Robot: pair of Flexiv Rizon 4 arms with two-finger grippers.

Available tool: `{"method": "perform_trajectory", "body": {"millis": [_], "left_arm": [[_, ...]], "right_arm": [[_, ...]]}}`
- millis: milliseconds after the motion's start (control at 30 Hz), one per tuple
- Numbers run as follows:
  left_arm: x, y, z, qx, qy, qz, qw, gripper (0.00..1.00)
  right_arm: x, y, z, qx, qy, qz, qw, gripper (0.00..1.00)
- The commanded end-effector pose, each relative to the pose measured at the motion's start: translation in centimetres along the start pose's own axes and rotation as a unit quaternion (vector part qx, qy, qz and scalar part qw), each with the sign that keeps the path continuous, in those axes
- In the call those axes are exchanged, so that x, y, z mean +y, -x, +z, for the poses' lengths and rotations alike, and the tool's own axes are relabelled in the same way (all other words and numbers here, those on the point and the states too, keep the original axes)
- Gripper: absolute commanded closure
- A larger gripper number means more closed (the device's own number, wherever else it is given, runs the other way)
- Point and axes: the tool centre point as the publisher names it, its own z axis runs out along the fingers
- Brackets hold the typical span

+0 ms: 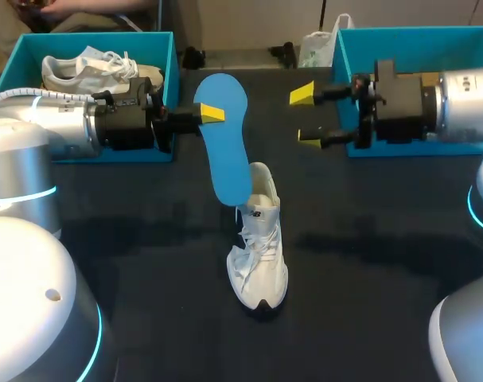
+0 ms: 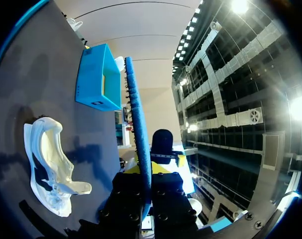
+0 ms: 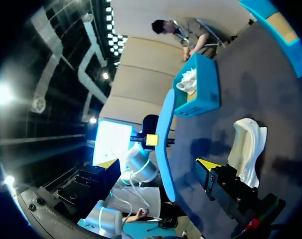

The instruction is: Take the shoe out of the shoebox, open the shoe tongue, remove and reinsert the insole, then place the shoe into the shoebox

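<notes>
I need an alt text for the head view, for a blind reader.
The left gripper holds a blue insole, which hangs down toward a white shoe standing on the dark table. The right gripper, open, faces it. Behind stand two blue shoeboxes.

Head view looks down from behind onto the table (image 1: 146,263); both wrist views face across it from opposite sides, sharing the insole (image 1: 225,151) and shoe (image 1: 261,263)

No legible text, small dark mark on shoe (image 1: 259,263) unreadable
</notes>
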Motion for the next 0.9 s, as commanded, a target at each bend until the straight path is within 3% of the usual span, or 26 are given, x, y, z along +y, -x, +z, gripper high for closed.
{"method": "perform_trajectory", "body": {"millis": [33, 367, 467, 767, 900], "left_arm": [[0.0, 0.0, 0.0, -0.001, 0.001, 0.0, 1.0, 1.0], [0.0, 0.0, 0.0, -0.001, 0.001, 0.0, 1.0, 1.0], [-0.3, 0.4, 0.1, -0.027, -0.001, 0.062, 0.998, 1.0], [-1.2, -0.4, -0.1, 0.019, 0.017, 0.214, 0.976, 1.0], [-1.4, -0.6, -0.2, 0.011, 0.035, 0.274, 0.961, 1.0]], "right_arm": [[0.9, 0.4, 0.5, 0.035, -0.016, -0.003, 0.999, 0.0], [1.0, 0.9, 0.6, 0.02, -0.025, 0.011, 0.999, 0.0], [1.0, 0.9, 0.6, 0.02, -0.025, 0.011, 0.999, 0.0], [1.0, 0.9, 0.6, 0.02, -0.025, 0.011, 0.999, 0.0], [1.0, 0.9, 0.6, 0.02, -0.025, 0.011, 0.999, 0.0]]}}
